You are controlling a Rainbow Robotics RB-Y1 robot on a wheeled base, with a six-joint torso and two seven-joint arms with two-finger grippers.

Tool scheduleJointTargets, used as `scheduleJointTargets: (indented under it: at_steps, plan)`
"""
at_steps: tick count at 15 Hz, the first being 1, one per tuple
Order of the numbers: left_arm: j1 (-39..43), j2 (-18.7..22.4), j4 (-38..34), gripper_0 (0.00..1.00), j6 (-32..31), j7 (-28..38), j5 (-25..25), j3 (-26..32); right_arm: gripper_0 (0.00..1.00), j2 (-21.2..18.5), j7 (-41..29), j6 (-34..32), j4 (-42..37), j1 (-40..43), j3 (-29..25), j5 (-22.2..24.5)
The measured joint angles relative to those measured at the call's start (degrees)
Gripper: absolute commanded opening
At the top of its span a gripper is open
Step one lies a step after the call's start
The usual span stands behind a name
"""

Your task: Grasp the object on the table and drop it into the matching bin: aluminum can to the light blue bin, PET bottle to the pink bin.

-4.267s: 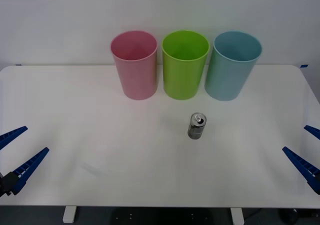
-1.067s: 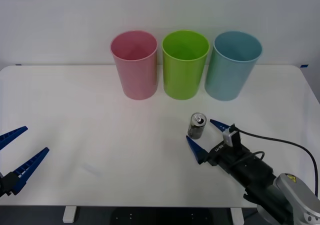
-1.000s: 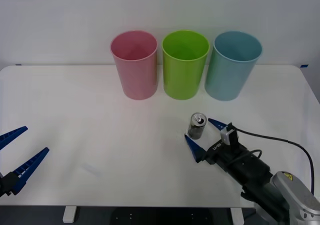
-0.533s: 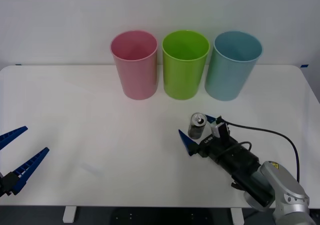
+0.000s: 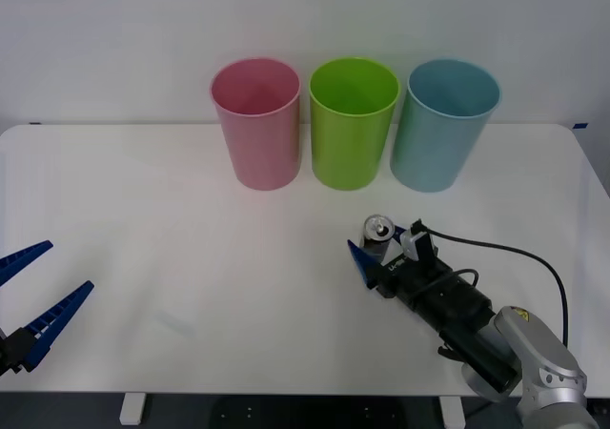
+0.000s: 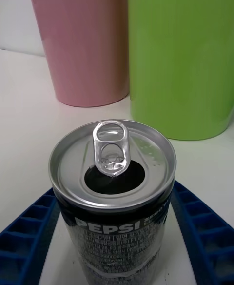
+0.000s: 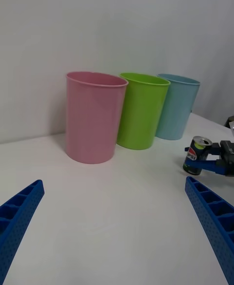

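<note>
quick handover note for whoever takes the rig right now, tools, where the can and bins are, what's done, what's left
Right tool: at the aluminum can, blue fingers on both sides of it and close against its wall; whether it is gripped firmly is unclear.
Left tool: open, parked at the table's near left edge.
Can stands upright on the table in front of the bins, tab end up, already opened.
Bins at the back: pink bin, lime green bin, light blue bin.
Done: approach to the can.
Left: confirm grip, lift, drop into the light blue bin.
</note>
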Motion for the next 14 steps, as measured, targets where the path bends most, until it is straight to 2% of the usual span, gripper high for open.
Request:
scheduleJointTargets:
  at_steps: [9, 14]
  plan:
    - [0.00, 0.00, 0.00, 1.00, 0.00, 0.00, 0.00, 0.00, 0.00, -0.34, 0.36, -0.12, -0.66, 0.01, -0.57, -0.21]
    - [0.00, 0.00, 0.00, 1.00, 0.00, 0.00, 0.00, 0.00, 0.00, -3.36, -1.66, -1.24, -3.62, 0.10, -0.82, -1.59]
